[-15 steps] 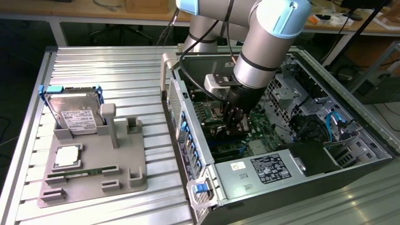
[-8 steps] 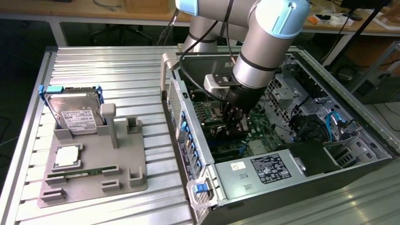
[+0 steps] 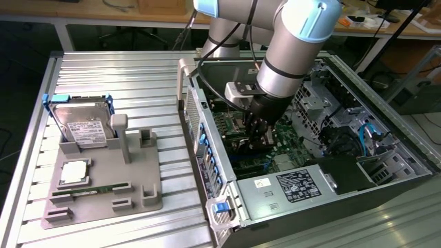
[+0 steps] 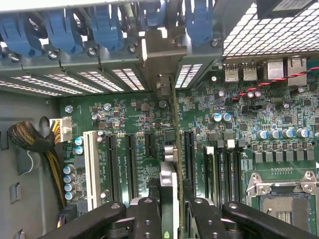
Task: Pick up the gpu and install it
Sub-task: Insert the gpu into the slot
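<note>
Pincer (image 3: 261, 135) down inside the open case, closed narrow on the gpu (image 4: 170, 174).

From large to small: one slatted counter (image 3: 124, 77); one open computer case (image 3: 289, 191) lying on it toward the exterior view's right; one arm (image 3: 289, 57) reaching down into it; one grey fixture (image 3: 103, 206) toward the exterior view's left, with one hard drive (image 3: 86, 129) standing and one green memory stick (image 3: 90, 190) lying flat. Gpu on edge over the green motherboard (image 4: 124, 119), gripped from both sides; long axis running from the pincer straight toward the case's rear wall, far end pointing at the slot openings under the blue latches (image 4: 107, 25); whether seated in a slot, cannot tell.
</note>
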Controlling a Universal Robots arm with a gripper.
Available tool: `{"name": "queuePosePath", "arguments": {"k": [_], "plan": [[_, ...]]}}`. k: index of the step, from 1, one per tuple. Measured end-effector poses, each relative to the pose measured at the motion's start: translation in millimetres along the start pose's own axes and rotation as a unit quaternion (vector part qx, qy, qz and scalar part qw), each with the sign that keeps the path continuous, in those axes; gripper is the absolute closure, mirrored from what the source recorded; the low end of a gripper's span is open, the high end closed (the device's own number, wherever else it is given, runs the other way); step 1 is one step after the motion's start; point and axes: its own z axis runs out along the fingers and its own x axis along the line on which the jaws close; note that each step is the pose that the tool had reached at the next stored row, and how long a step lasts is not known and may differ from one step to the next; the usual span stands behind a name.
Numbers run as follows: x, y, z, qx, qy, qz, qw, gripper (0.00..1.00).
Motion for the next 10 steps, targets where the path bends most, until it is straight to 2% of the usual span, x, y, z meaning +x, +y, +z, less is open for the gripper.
{"name": "queuePosePath", "arguments": {"k": [10], "plan": [[1.5,0.1,-4.3,0.0004,-0.0007,-0.001,1.0000,0.73]]}}
